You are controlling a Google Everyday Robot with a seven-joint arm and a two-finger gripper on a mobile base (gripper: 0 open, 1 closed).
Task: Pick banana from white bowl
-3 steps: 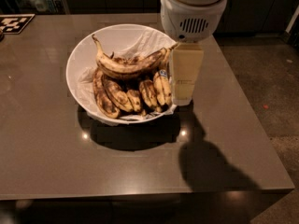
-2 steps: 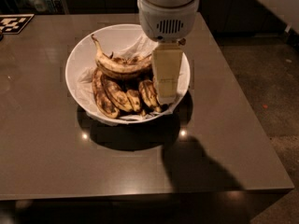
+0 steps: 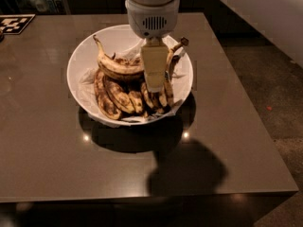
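The gripper [image 3: 155, 82] hangs above the white bowl [image 3: 81, 56], right of centre, its pale tip still above the fruit; from where I stand I cannot tell whether it is open or closed, nor whether it has hold of anything. Just to its left, and passing behind it, is the middle of the banana [image 3: 117, 68]; that one lies across the top of the pile, curved, its long thin stem pointing up toward the bowl's far-left rim. Beneath it sit the darker bananas [image 3: 116, 98], packed side by side at the front of the bowl; another stem [image 3: 179, 44] sticks up just right of the gripper. The bowl stands on the counter [image 3: 47, 150], with the arm's shadow [image 3: 187, 171] falling in front of it.

As I judge it, the reach is still under way and the gripper is above the fruit; the banana rests in the bowl, not lifted. What is left is the rest of the way down, a sure grip on that top banana, then raising it clear of the rim without dragging the others along.
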